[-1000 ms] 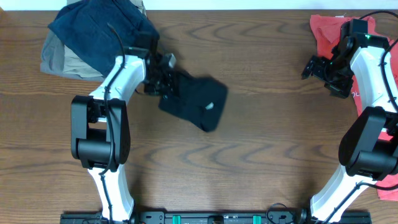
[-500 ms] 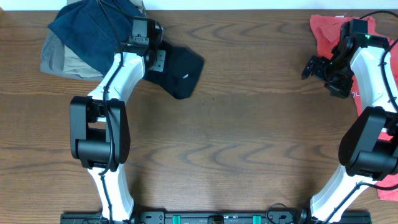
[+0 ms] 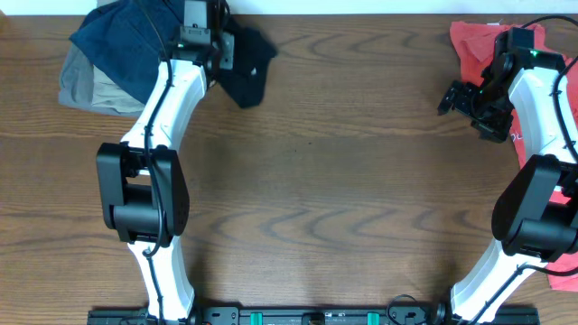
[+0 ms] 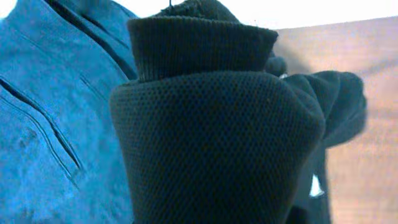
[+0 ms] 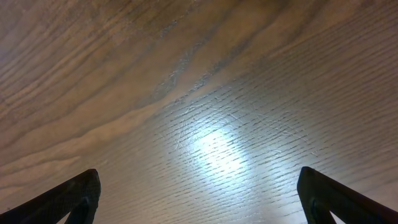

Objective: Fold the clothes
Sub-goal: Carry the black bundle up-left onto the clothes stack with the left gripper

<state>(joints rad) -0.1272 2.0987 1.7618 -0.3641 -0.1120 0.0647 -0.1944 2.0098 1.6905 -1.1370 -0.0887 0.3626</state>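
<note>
Clothes [image 3: 246,70], one black bunch, sit at the bench's [image 3: 343,199] far edge, clamped in the closed left gripper [image 3: 224,52]. The left arm [image 3: 167,108] reaches long from its base to that far-left corner. The right arm [image 3: 542,99] bends up at the right side, and its right gripper [image 5: 199,198] hangs spread wide over bare wood. Only the left wrist view shows the fabric's mesh weave and a rolled fold, which bury the fingers. Just beside lies a navy garment [image 3: 122,41] over a khaki garment [image 3: 83,90]. A coral-red shirt [image 3: 471,50] lies far right, partly behind the right arm.
</note>
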